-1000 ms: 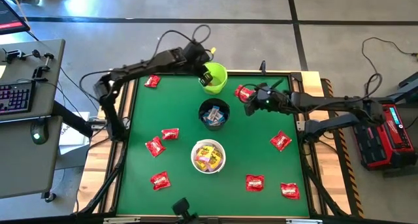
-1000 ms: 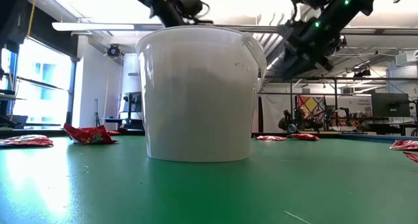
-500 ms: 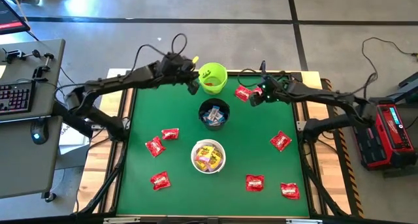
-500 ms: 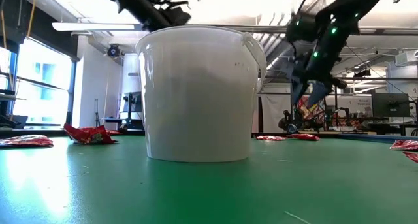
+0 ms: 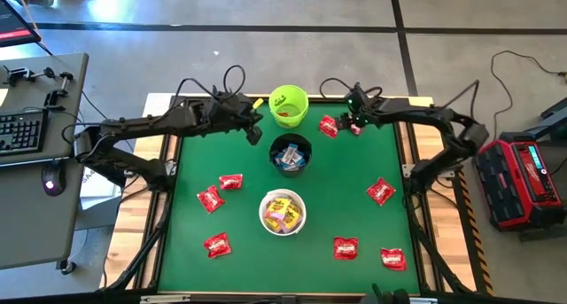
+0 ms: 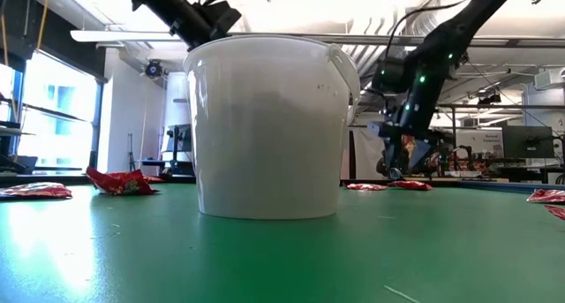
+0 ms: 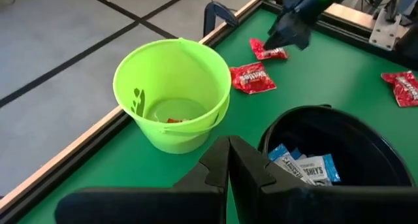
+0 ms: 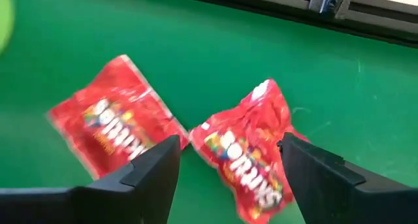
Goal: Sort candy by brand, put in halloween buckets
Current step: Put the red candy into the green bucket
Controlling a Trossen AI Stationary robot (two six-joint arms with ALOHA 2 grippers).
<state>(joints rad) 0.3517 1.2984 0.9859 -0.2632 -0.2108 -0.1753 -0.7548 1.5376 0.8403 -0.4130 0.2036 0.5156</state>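
- The right gripper (image 8: 228,165) hangs low over the far right part of the green table (image 5: 345,206), its fingers (image 8: 147,168) spread wide and holding nothing.
- Between those fingers lies a crumpled red Skittles packet (image 8: 251,149); a second red Skittles packet (image 8: 111,123) lies flat just beside it, toward the lime green bucket (image 5: 288,105).
- The left gripper (image 5: 254,134) hovers just beside the lime green bucket, on its left in the high view, fingers (image 7: 225,168) pressed together and empty.
- The lime green bucket stands at the far edge with a bit of red at its bottom.
- The black bucket (image 5: 291,154) near it holds blue-and-white packets (image 7: 300,165).
- The white bucket (image 5: 282,212) at mid-table holds yellow packets.
- More red packets lie loose: four (image 5: 211,198) on the left side and three (image 5: 380,191) on the right.
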